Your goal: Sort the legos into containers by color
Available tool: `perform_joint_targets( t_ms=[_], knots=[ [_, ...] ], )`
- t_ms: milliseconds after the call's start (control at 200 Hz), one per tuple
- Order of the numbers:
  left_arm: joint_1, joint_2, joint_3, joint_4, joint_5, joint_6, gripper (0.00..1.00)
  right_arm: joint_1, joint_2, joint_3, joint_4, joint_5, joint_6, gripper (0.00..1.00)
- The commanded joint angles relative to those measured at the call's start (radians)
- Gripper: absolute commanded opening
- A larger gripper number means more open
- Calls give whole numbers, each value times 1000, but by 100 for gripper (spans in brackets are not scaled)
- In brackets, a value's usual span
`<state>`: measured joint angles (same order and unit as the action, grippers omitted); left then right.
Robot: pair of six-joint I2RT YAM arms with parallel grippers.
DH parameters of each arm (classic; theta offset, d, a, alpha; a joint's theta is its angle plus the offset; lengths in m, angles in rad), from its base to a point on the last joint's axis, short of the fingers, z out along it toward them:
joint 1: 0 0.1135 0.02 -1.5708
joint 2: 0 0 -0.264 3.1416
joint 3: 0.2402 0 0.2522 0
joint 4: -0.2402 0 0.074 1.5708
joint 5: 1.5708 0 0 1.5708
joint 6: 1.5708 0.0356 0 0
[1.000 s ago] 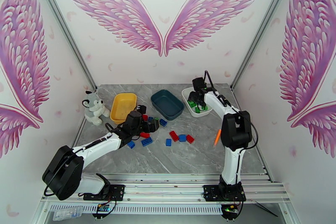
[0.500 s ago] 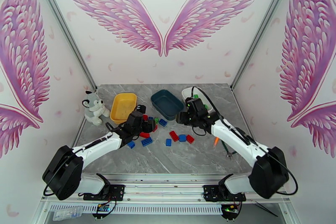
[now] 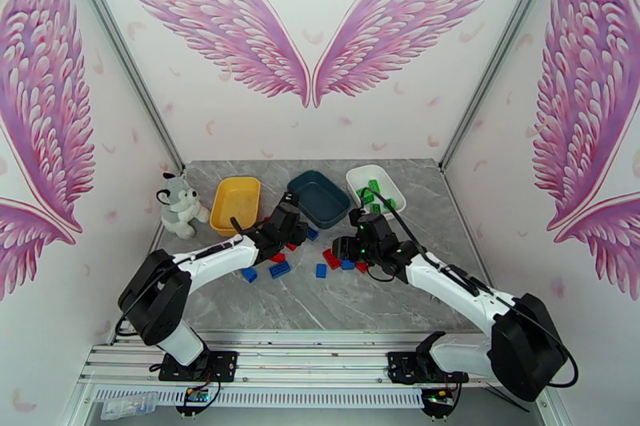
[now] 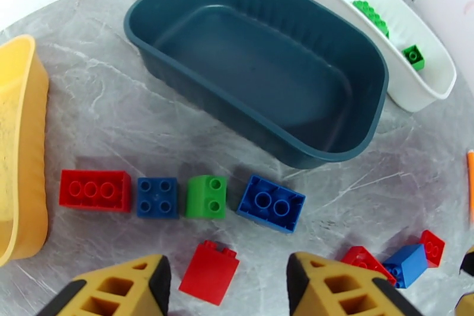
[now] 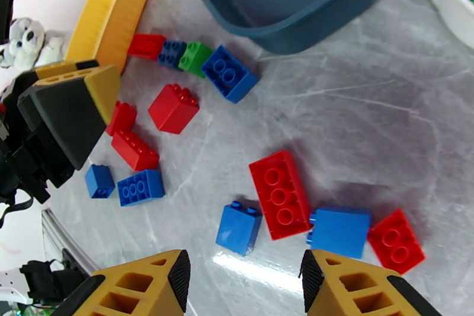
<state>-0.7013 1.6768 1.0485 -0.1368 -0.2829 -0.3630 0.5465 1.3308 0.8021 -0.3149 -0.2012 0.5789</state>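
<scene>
Red and blue legos (image 3: 331, 258) lie loose on the marble table in front of the containers: a yellow tray (image 3: 234, 204), a dark teal tray (image 3: 318, 197) and a white tray (image 3: 376, 189) with green legos in it. My left gripper (image 4: 228, 284) hangs open low over the table, and a red lego (image 4: 209, 271) lies untouched between its fingertips. Beyond it a red (image 4: 95, 190), a blue (image 4: 157, 197), a green (image 4: 206, 196) and a blue lego (image 4: 271, 203) stand in a row. My right gripper (image 5: 243, 287) is open and holds nothing, just short of a blue lego (image 5: 239, 228) and a long red one (image 5: 278, 194).
A plush husky (image 3: 179, 204) sits left of the yellow tray. An orange pen (image 4: 471, 187) lies at the right of the brick cluster. The two grippers are close together over the table's middle, with my left gripper (image 5: 65, 115) at the left in the right wrist view.
My right arm has swung away from the white tray and come down over the red and blue legos. My left gripper has shifted slightly right, toward the teal tray.
</scene>
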Motion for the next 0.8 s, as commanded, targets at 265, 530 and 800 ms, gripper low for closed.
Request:
perform_joint_targets(
  t_ms=[265,530,800],
  knots=[
    [19,198,154,-68,-70,55,51,9,-2,-1,28,-25,2,57],
    [25,246,195,-85,-78,65,48,8,-13,2,12,-10,-2,57],
    [39,298,219,-81,-70,68,46,7,-36,2,0,2,-7,57]
  ],
)
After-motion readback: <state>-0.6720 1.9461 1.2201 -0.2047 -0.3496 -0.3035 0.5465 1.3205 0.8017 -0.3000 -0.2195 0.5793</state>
